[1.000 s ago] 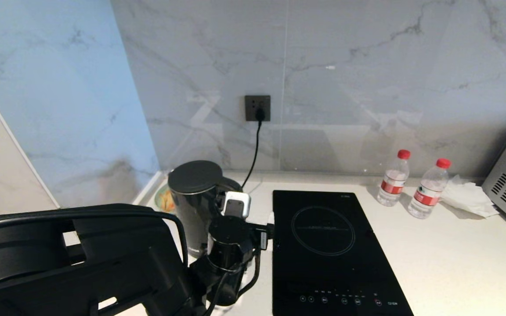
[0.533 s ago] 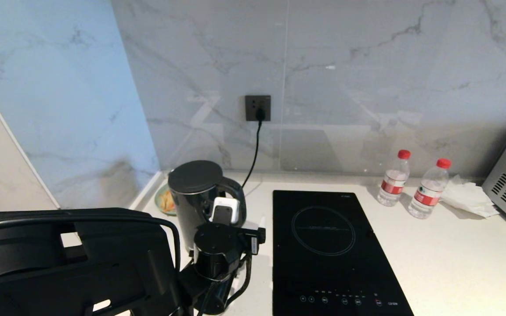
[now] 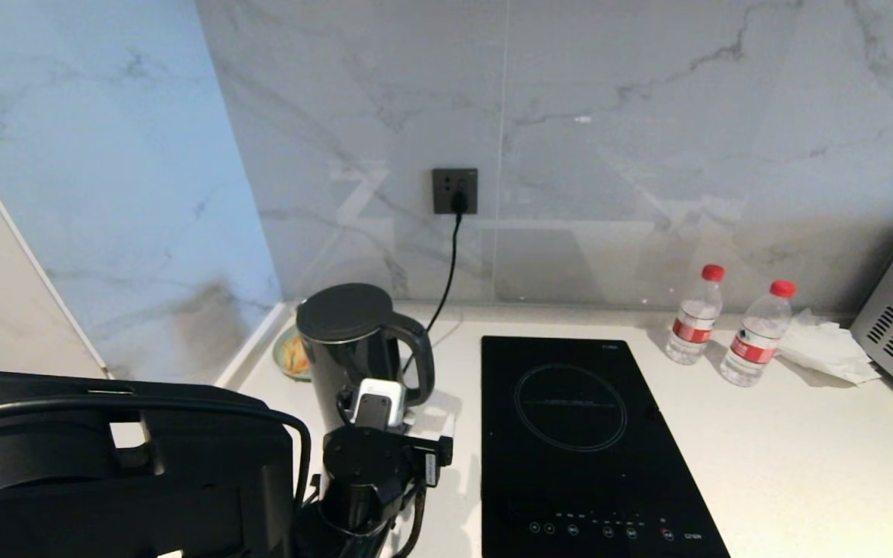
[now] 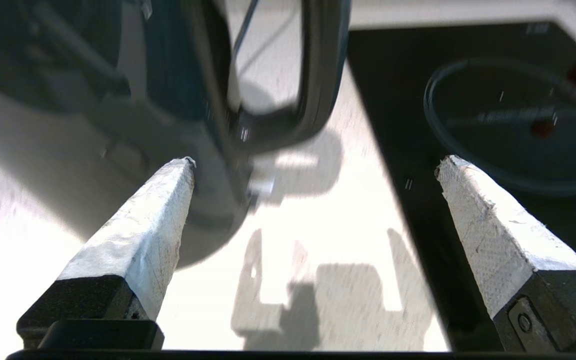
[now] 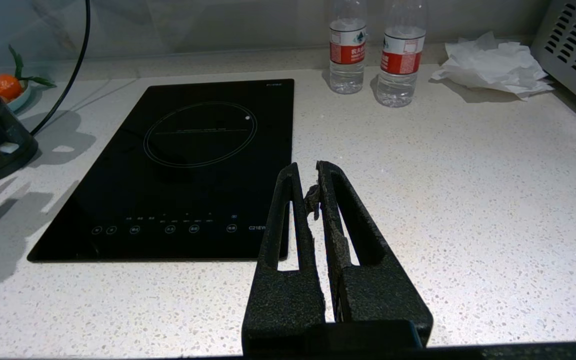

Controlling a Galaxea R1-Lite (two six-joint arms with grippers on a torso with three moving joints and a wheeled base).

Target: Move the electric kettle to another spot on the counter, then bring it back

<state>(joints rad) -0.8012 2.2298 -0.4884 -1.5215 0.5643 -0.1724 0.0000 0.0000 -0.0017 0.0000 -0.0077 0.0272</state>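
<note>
The wide white speckled stone counter [image 3: 803, 465] carries a flat black glass induction hob [image 3: 578, 434]. To the left of the hob, near the corner of the marble wall, the tall glossy black electric kettle [image 3: 346, 349] stands upright. The left gripper [image 4: 313, 165] is just in front of the kettle handle, jaws wide apart and empty. The right gripper [image 5: 308, 177] hangs above the counter, jaws closed on nothing.
</note>
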